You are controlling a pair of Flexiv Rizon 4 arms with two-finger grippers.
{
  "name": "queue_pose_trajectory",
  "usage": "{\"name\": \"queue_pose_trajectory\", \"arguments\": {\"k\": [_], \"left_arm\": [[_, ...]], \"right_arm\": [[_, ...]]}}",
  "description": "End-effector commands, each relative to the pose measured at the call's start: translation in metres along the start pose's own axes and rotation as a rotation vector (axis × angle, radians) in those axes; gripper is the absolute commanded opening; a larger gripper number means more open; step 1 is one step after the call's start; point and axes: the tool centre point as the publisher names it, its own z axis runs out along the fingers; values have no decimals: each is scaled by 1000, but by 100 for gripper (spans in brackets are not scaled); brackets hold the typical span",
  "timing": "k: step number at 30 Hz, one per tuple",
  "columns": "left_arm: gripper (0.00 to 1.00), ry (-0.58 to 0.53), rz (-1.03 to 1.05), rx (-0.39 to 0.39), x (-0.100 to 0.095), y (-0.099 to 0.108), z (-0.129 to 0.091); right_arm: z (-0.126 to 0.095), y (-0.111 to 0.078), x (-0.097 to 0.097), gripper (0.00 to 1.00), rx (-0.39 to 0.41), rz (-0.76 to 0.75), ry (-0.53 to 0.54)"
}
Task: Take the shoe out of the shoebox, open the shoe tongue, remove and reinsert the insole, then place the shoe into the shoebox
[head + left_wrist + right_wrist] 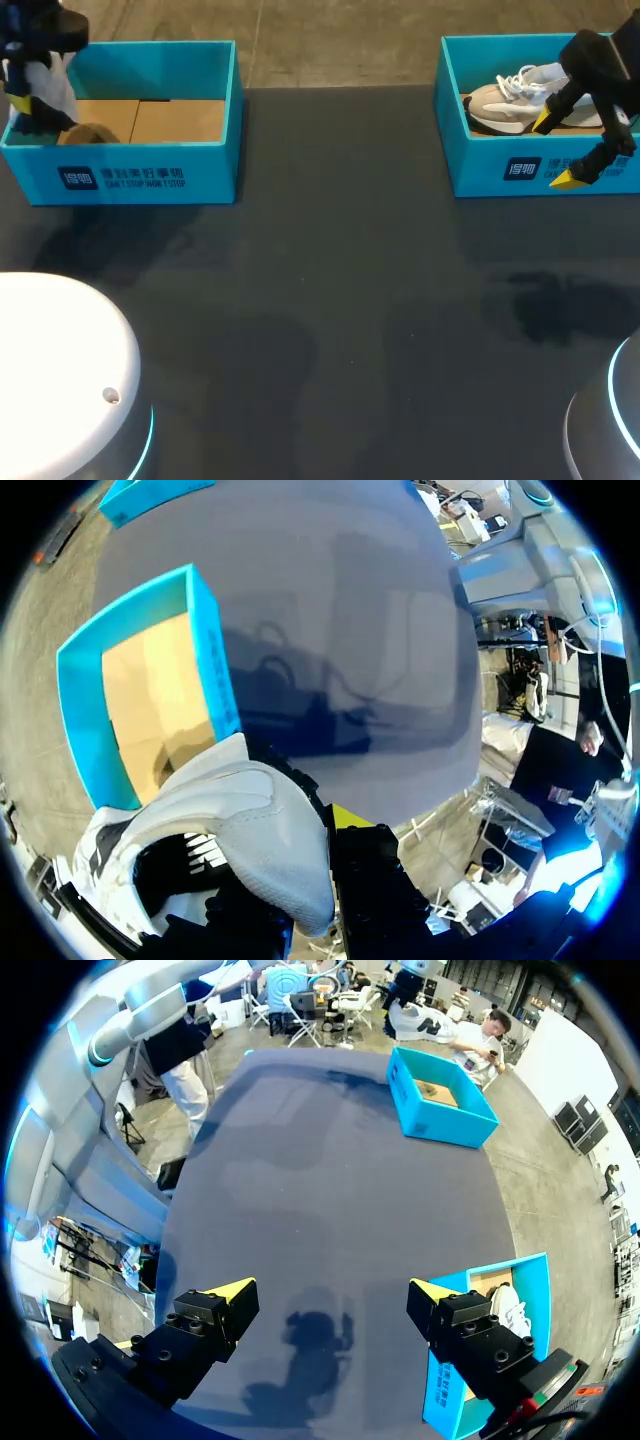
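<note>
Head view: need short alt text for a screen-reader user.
The left tool holds a white shoe over the teal left shoebox at a far corner of the dark table. At the other far corner, the right tool hangs open over the front wall of the right shoebox, where a beige sneaker lies.

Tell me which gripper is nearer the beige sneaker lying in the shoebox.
Right. The right gripper hangs at the front wall of the sneaker's shoebox, jaws open; the left gripper is across the table by the other shoebox, holding a white shoe.
</note>
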Motion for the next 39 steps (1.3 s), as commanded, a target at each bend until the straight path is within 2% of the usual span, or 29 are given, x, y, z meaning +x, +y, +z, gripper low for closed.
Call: {"name": "queue_pose_trajectory", "arguments": {"k": [1,6,13,19,39], "left_arm": [[0,-17,17,20,-11,16,-1],[0,-36,29,16,-32,30,5],[0,-16,59,-1,-64,36,16],[0,-18,75,8,-81,41,18],[0,-23,74,11,-83,42,18]], "right_arm": [[0,0,-2,100,2,0,4],[0,0,-2,100,2,0,4],[0,0,-2,100,2,0,4],[0,0,-2,100,2,0,4],[0,0,-2,100,2,0,4]]}}
